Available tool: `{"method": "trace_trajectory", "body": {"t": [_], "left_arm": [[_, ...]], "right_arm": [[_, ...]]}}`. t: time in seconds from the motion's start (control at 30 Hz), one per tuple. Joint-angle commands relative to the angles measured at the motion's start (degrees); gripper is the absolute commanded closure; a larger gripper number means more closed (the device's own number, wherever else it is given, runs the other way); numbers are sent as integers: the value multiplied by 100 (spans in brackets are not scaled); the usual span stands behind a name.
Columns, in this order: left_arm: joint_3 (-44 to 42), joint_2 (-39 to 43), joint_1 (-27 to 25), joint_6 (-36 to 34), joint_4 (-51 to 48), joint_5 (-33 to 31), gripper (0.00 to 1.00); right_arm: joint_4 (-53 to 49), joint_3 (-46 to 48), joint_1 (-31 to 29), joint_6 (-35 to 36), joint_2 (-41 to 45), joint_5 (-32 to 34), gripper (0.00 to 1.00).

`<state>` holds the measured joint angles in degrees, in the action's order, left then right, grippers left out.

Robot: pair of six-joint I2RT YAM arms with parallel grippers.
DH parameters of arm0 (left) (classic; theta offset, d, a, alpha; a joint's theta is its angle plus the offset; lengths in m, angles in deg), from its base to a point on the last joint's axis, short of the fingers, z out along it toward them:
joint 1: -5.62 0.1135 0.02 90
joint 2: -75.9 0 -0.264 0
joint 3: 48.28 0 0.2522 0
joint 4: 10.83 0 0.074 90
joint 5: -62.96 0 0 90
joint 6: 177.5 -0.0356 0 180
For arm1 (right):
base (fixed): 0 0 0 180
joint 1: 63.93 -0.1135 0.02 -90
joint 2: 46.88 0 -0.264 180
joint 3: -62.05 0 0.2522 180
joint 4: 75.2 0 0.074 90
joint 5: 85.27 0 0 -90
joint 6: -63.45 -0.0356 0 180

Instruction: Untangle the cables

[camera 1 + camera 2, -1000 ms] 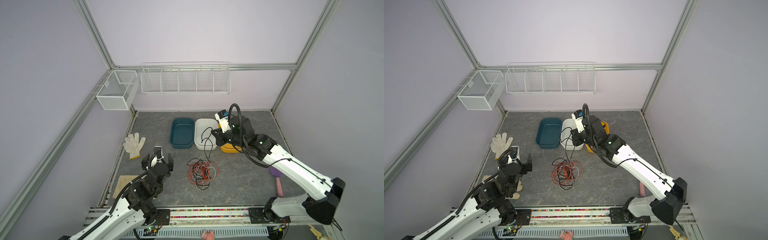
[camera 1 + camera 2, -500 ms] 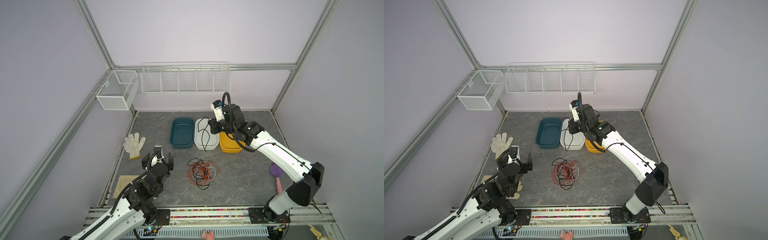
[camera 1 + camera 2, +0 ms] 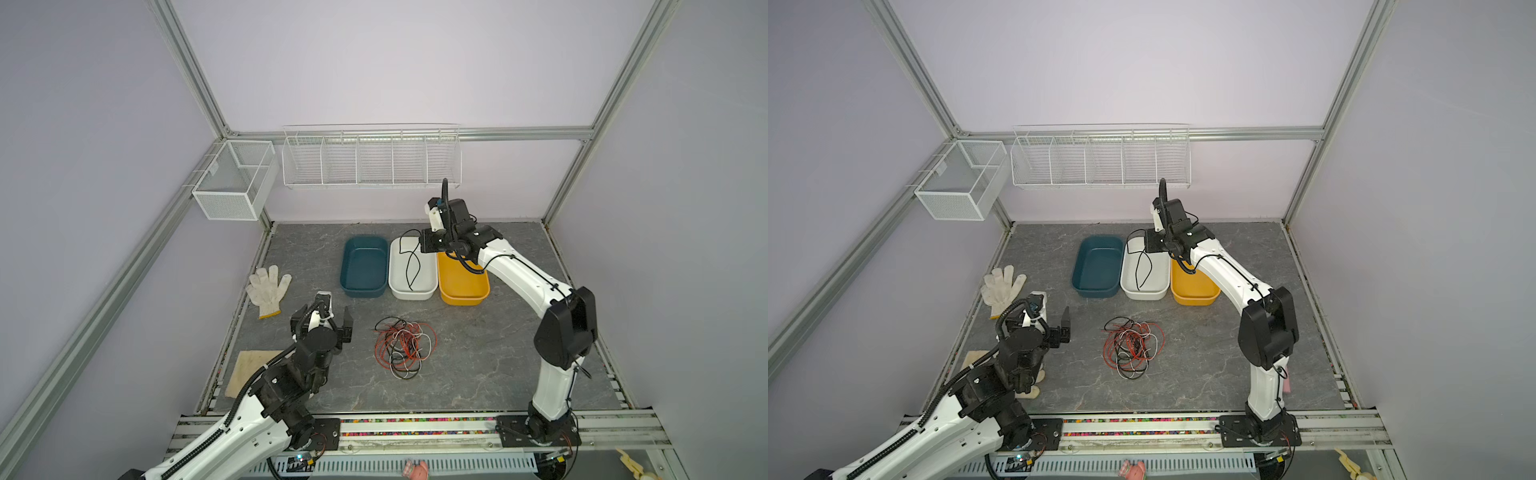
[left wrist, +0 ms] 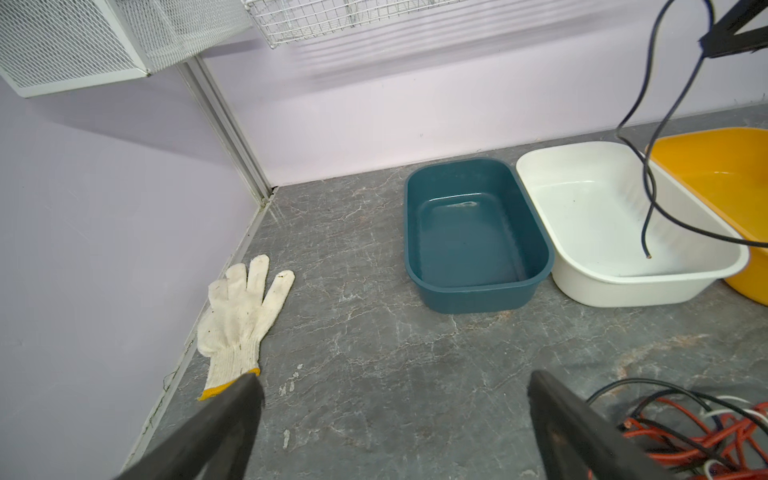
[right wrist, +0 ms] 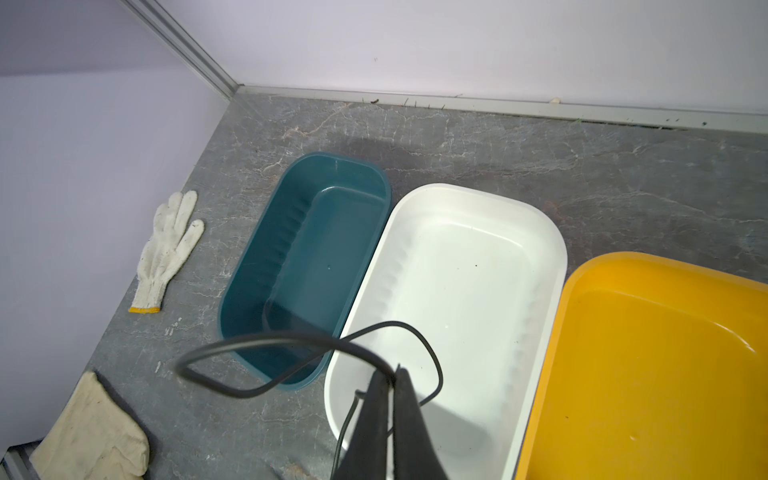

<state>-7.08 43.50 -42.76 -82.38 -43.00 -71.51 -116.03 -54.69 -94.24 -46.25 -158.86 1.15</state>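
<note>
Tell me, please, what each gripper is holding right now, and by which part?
The right gripper is shut on a black cable, pinched partway along its length; the left gripper is open, empty.

Bright, soft, even light falls from above; the grey marbled bench carries only weak shadows. The glossy white plastic tub shows mild glare. Near the right wrist lens, the thin black cable is blurred, the rest is sharp

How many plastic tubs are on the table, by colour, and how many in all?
Teal tub: 1
White tub: 1
Yellow tub: 1
Total: 3
</note>
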Motion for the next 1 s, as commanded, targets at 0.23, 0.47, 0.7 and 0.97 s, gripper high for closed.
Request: {"method": "trace_trajectory", "body": {"t": [0.23,0.47,0.7,0.97], "left_arm": [[-63,57,22,-115,128,145,1],[-81,67,21,-132,160,221,1],[-90,67,22,-152,172,272,1],[-107,76,19,-178,198,351,1]], "right_arm": [[-923,-1277,268,-455,-1512,-89,93],[-1150,-1320,308,-606,-1783,115,93],[-1534,-1487,304,-652,-1971,152,89],[-1769,-1413,328,-789,-1693,79,72]]}}
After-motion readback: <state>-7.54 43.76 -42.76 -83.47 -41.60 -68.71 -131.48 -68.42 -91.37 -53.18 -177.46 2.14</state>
